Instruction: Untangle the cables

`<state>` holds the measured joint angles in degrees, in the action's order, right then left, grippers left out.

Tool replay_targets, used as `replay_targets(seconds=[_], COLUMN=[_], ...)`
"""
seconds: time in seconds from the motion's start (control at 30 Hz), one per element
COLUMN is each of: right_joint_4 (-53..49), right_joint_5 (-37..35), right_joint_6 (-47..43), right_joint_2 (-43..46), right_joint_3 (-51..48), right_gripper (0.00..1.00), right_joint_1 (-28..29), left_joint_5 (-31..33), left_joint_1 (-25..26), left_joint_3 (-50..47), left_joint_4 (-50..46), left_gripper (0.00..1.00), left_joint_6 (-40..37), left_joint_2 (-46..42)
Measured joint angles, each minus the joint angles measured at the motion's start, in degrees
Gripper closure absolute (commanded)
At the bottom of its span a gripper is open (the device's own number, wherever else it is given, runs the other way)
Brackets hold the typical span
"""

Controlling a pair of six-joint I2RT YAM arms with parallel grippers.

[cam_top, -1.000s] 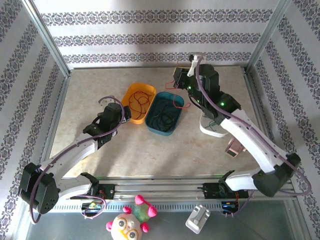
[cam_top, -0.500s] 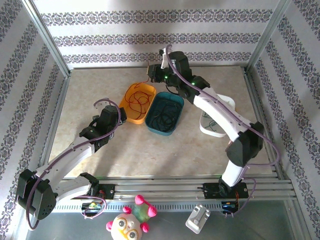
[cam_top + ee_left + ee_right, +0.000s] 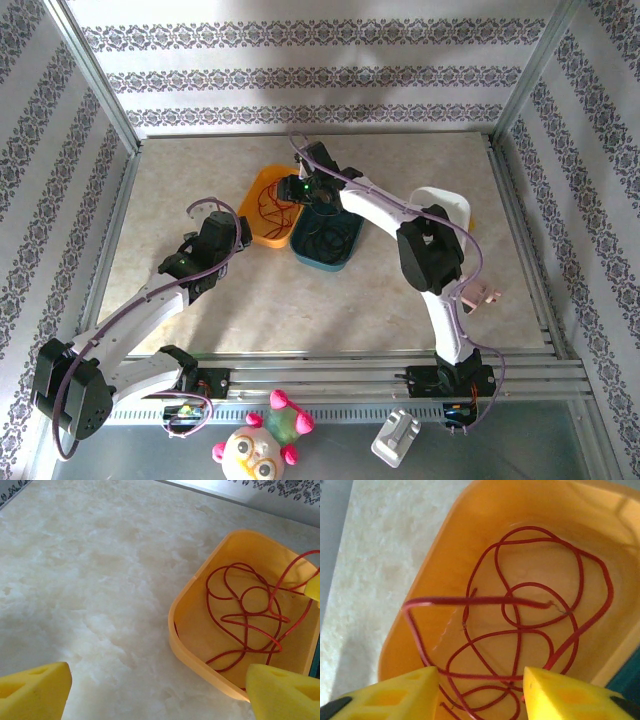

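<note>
Over the orange tray [image 3: 445, 540], right gripper [image 3: 480, 695] hung with jaws parted above the red cable [image 3: 470, 600] looped inside; left gripper [image 3: 155, 690] spread wide above the table [image 3: 75, 580] just beside that tray.

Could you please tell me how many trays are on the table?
3: an orange tray left of centre, a teal tray beside it on its right, and a white tray farther right, partly hidden by the right arm. More could be hidden.
</note>
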<state>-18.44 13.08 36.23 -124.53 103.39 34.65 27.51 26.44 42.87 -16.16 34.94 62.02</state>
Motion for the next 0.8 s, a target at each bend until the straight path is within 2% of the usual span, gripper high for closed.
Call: replay_targets(seconds=[0.17, 0.37, 0.47, 0.67, 0.8], right_joint_4=[0.9, 2.2, 3.4, -2.4, -10.8], right_joint_5=[-4.2, -11.6, -15.9, -26.4, -30.7], right_joint_6=[-0.4, -2.1, -2.1, 0.6, 4.6], right_joint_2=[7.5, 27.1, 39.1, 61.2, 73.6], right_joint_3=[-5.3, -17.9, -27.7, -47.6, -57.4], right_gripper=[0.38, 0.38, 0.38, 0.37, 0.36], right_joint_1=[-0.4, -2.6, -4.5, -10.4, -18.5], left_joint_5=[0.6, 0.6, 0.4, -0.2, -0.2], left_joint_1=[-0.4, -3.6, -5.7, -11.3, -15.1], left_joint_3=[0.0, 0.0, -0.1, -3.0, -5.2], left_joint_4=[-0.3, -0.3, -0.3, -0.4, -0.8], left_gripper=[0.09, 0.09, 0.08, 0.08, 0.08], left_joint_6=[-0.2, -0.1, 0.1, 0.0, -0.4], left_joint_2=[0.0, 0.0, 0.0, -2.5, -4.6])
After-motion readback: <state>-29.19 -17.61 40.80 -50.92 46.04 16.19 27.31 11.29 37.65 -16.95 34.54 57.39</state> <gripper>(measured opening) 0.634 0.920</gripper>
